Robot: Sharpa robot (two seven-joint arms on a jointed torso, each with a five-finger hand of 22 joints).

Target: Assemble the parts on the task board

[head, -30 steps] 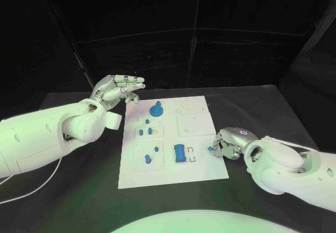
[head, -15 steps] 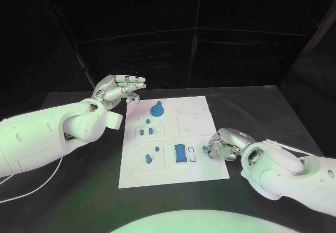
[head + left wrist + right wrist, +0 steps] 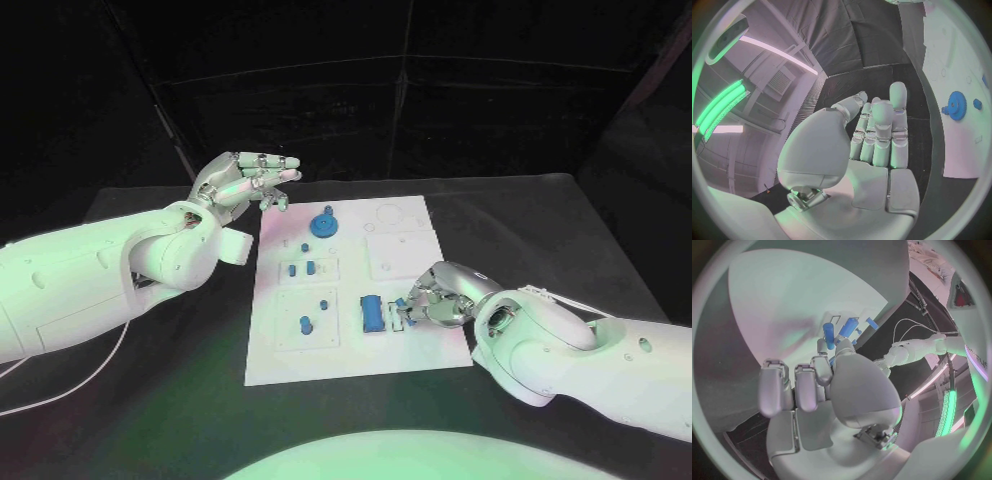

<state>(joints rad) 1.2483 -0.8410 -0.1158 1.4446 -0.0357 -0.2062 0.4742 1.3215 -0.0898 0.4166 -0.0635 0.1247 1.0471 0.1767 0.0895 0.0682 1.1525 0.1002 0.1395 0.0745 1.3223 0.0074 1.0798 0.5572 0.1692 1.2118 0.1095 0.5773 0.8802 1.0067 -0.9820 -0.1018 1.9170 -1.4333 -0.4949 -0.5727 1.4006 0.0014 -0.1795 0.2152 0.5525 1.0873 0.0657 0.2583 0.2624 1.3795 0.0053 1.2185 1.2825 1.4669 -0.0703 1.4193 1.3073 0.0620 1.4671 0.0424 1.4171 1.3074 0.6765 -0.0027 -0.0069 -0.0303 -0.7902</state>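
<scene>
While right hand (image 3: 440,298) pinches blue part (image 3: 828,335), no writing legible

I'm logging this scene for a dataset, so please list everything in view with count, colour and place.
task board: one, white, middle of the black table.
table: one, black, under the board.
gear-shaped part: one, blue, far end of the board, left of centre.
small parts: a few, blue, in the left-hand plates of the board; exact count unclear.
long block: one, blue, near the board's middle, toward the near end.
small piece: one, blue, pinched at the right robot hand's fingertips.
left robot hand: white with silver joints, raised beyond the board's far left corner, holding nothing.
right robot hand: silver, over the board's right side.
</scene>
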